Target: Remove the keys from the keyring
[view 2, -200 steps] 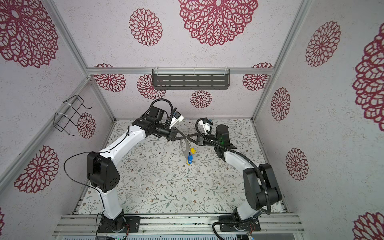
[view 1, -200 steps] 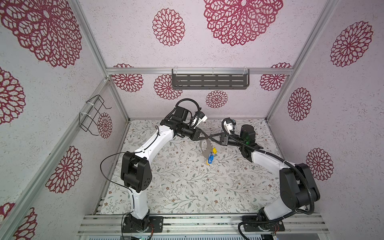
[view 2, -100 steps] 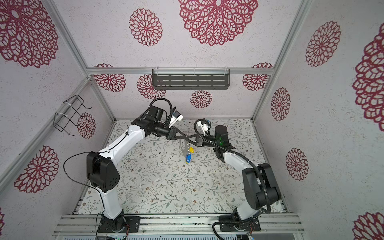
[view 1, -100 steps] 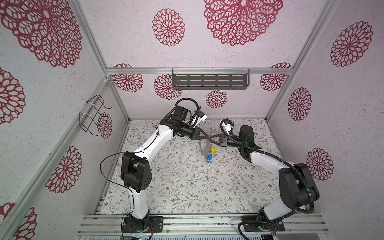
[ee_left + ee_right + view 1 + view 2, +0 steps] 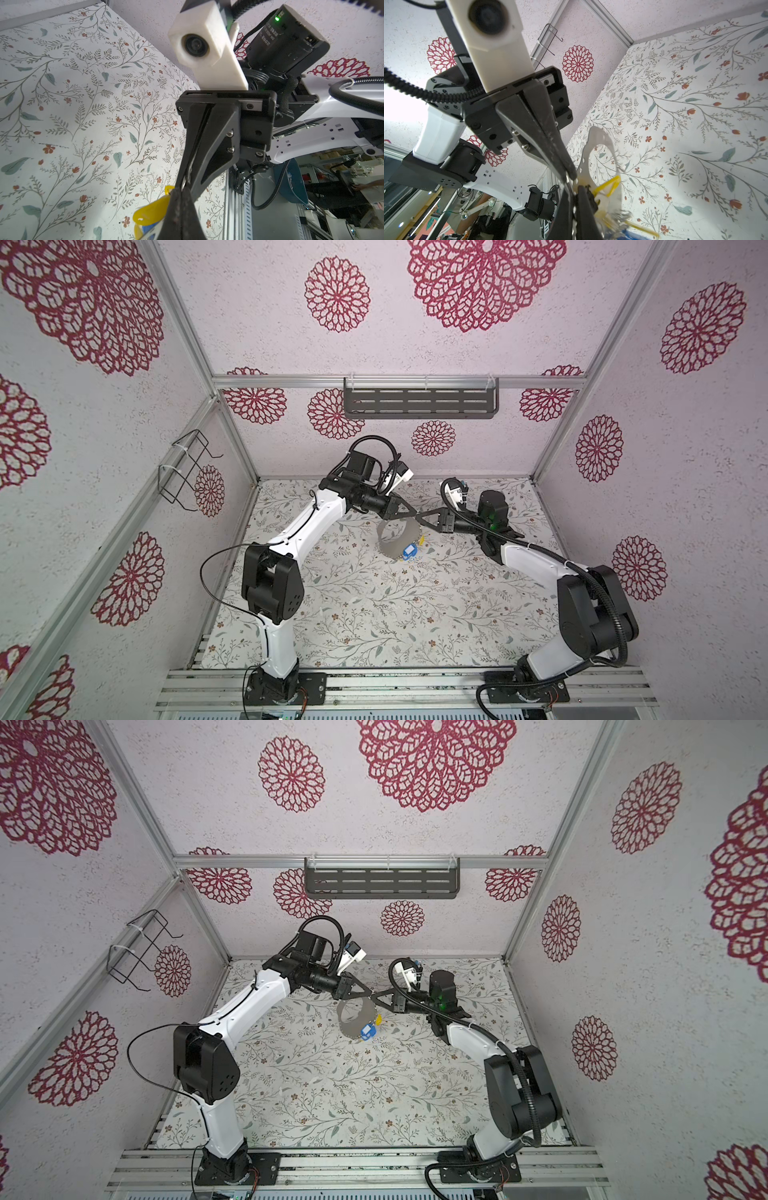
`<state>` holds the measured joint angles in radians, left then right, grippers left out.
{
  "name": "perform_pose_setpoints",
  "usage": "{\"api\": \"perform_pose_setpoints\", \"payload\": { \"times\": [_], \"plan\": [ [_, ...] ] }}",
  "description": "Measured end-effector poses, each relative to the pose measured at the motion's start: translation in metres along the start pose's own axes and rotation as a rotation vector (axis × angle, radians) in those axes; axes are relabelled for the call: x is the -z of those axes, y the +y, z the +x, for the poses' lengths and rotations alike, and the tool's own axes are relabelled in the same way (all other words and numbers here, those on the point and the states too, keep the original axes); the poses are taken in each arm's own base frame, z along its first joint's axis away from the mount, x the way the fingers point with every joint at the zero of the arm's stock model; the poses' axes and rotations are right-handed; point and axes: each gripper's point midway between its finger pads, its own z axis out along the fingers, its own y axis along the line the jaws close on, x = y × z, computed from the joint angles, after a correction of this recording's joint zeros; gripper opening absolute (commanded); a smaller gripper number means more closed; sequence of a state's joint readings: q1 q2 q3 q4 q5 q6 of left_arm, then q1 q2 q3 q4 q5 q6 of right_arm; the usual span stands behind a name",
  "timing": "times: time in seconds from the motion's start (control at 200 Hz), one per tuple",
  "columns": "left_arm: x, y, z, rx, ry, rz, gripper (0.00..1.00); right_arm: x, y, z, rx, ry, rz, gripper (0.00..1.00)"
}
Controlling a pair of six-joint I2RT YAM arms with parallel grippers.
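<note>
Toward 12 o'clock of the floral table [image 5: 365,614], both grippers meet almost tip to tip, seen in both top views

- Left gripper [image 5: 409,512]: arm lies along the 10 o'clock line from the meeting point. Fingers pressed together, pinching the upper rim of the keyring [image 5: 387,548]. Right wrist view shows the same: its closed tip [image 5: 569,173] sits on the ring's edge.
- Right gripper [image 5: 421,521]: arm lies along the 3 o'clock line. Fingers pressed together at the ring's rim, just beside the left tip. In the right wrist view a thin strip of the band seems to run between its fingers [image 5: 586,209], with a yellow tag touching them. Cannot tell whether the pinch is on the band, the tag's loop or both.
- Keyring: grey, wide band, big round hole. Tilted, hanging toward 6 o'clock from the two tips. Cannot tell whether its lower rim touches the table.
- Blue key [image 5: 409,551]: on the ring's rim at about 4 o'clock, white label window facing up.
- Yellow key [image 5: 421,539]: at about 2 o'clock on the rim, just below the right gripper's tip. Left wrist view shows a yellow tag [image 5: 149,212] beside the closed fingers, with blue under it.
- Both keys are still on the ring
</note>
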<state>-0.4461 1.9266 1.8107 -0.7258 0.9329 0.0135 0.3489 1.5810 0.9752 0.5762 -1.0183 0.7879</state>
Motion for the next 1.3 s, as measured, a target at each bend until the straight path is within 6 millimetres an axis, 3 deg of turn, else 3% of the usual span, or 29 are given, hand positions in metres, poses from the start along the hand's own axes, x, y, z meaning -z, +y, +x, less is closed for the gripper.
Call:
{"api": "perform_pose_setpoints", "payload": {
  "times": [0.195, 0.3, 0.35, 0.44, 0.525, 0.63, 0.791, 0.921, 1.006, 1.111, 1.151, 1.296],
  "plan": [
    [0.000, 0.002, 0.000, -0.001, 0.000, -0.010, 0.00, 0.000, -0.001, -0.001, 0.000, -0.004, 0.004, 0.00],
    [0.000, 0.006, -0.001, 0.016, -0.004, -0.034, 0.29, -0.001, -0.003, -0.002, 0.001, -0.015, 0.016, 0.00],
    [0.000, 0.010, -0.004, 0.021, -0.012, -0.057, 0.38, -0.002, -0.003, -0.002, 0.000, -0.019, 0.022, 0.00],
    [0.002, 0.024, -0.010, 0.041, -0.043, -0.135, 0.47, -0.006, -0.005, -0.001, 0.000, -0.032, 0.034, 0.00],
    [0.009, 0.041, -0.009, 0.081, -0.084, -0.240, 0.45, -0.007, -0.009, 0.001, -0.018, -0.050, 0.047, 0.00],
    [0.030, 0.063, -0.009, 0.164, -0.159, -0.381, 0.44, -0.006, -0.013, 0.002, -0.032, -0.071, 0.057, 0.00],
    [0.085, 0.089, -0.021, 0.257, -0.313, -0.600, 0.53, -0.005, -0.014, -0.001, -0.031, -0.097, 0.062, 0.00],
    [0.127, 0.089, -0.034, 0.314, -0.413, -0.694, 0.60, -0.004, -0.014, -0.003, -0.030, -0.116, 0.063, 0.00],
    [0.141, 0.082, -0.042, 0.360, -0.474, -0.653, 0.64, -0.003, -0.014, -0.006, -0.032, -0.136, 0.063, 0.00],
    [0.136, 0.075, -0.034, 0.424, -0.575, -0.523, 0.44, -0.001, -0.017, -0.012, -0.051, -0.177, 0.073, 0.00],
    [0.124, 0.073, -0.028, 0.471, -0.602, -0.441, 0.38, 0.000, -0.017, -0.015, -0.062, -0.196, 0.073, 0.00],
    [0.062, 0.072, -0.018, 0.589, -0.603, -0.190, 0.36, 0.002, -0.015, -0.027, -0.095, -0.255, 0.055, 0.00]
  ]
}}
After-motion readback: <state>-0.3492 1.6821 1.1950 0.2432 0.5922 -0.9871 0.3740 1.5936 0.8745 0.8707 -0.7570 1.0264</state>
